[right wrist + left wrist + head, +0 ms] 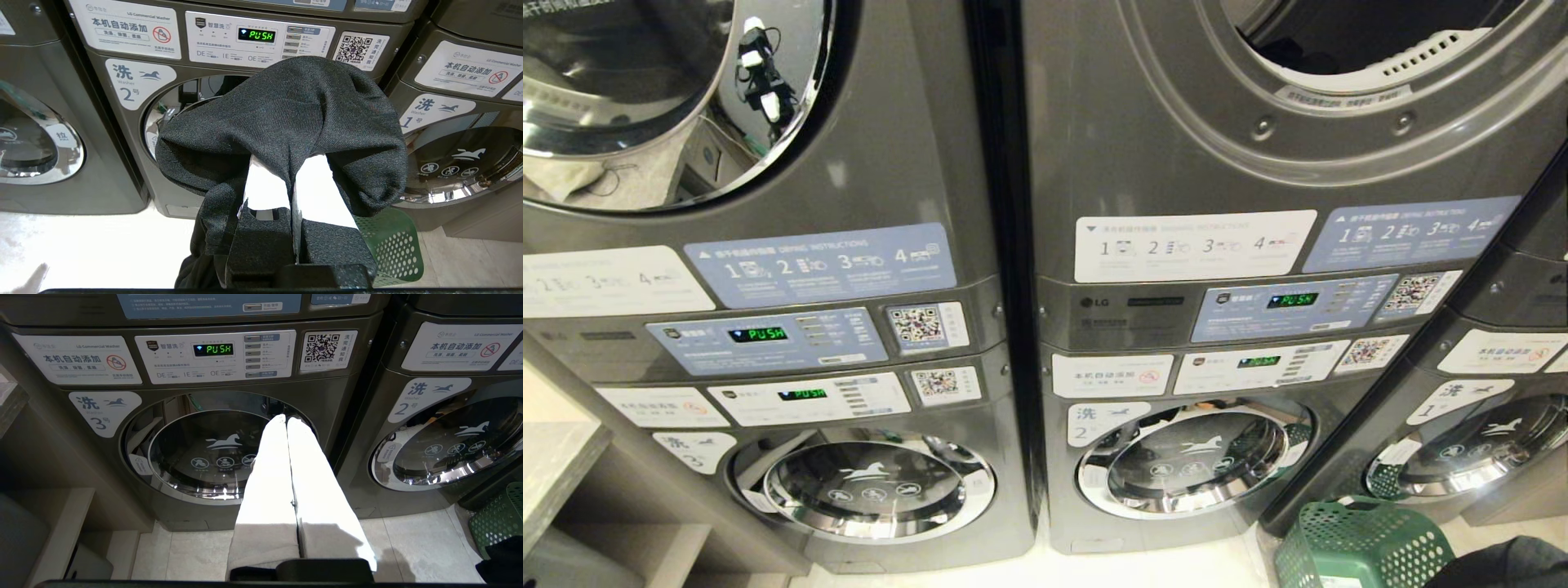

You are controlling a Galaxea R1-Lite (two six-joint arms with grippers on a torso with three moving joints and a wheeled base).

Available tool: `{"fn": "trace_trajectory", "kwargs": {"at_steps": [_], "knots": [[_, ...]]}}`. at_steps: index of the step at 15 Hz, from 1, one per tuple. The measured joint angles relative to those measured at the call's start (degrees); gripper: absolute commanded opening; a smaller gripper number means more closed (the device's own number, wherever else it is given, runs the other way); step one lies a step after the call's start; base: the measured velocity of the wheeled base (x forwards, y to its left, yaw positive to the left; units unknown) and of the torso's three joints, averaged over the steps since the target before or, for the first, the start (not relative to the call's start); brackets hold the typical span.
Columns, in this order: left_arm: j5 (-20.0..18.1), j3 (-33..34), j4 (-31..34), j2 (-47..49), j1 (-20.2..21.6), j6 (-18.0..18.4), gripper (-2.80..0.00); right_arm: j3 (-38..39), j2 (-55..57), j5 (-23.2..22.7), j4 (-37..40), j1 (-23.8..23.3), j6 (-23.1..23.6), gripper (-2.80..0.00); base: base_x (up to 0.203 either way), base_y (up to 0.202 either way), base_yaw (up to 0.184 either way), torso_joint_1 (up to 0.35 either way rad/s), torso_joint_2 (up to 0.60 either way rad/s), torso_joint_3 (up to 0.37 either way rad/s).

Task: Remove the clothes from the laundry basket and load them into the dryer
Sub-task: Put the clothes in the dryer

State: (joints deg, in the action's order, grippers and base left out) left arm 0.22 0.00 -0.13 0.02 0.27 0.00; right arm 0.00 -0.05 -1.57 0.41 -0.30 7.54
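— Has anything gone in yet?
— Not this piece. The right gripper (292, 171) is clamped on a dark grey woven garment (286, 122), above the green perforated plastic basket (1356, 543) at lower right; the open dryer drum (1347, 41) waits upper right. The left gripper (286, 420) is closed, empty.

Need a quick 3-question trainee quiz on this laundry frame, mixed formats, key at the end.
1. True or false: the right gripper is shut on the dark garment.
2. The left gripper is: A) holding a towel B) shut and empty C) inside a drum.
3. Fill in: the laundry basket is coloured ____.

Key: 1 true; 2 B; 3 green.
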Motion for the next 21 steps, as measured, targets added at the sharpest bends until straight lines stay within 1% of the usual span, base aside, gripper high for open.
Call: {"fn": "trace_trajectory", "kwargs": {"at_steps": [7, 13, 21], "knots": [[0.0, 0.0, 0.0, 0.0, 0.0, 0.1, -2.8, 0.0, 0.0, -0.5, -0.1, 0.0, 1.5, -2.8, 0.0, 0.0, 0.0, 0.0, 0.0, 0.0], [0.0, 0.0, 0.0, 0.0, 0.0, 0.1, -2.8, 0.0, 0.0, -0.4, 0.0, 0.0, 1.2, -2.8, 0.0, 0.0, 0.0, 0.0, 0.0, 0.0], [0.0, 0.0, 0.0, 0.0, 0.0, 0.1, -2.8, 0.0, 0.0, -0.5, 0.0, 0.0, 1.0, -2.8, 0.186, 0.0, 0.0, 0.003, 0.0, 0.003]]}}
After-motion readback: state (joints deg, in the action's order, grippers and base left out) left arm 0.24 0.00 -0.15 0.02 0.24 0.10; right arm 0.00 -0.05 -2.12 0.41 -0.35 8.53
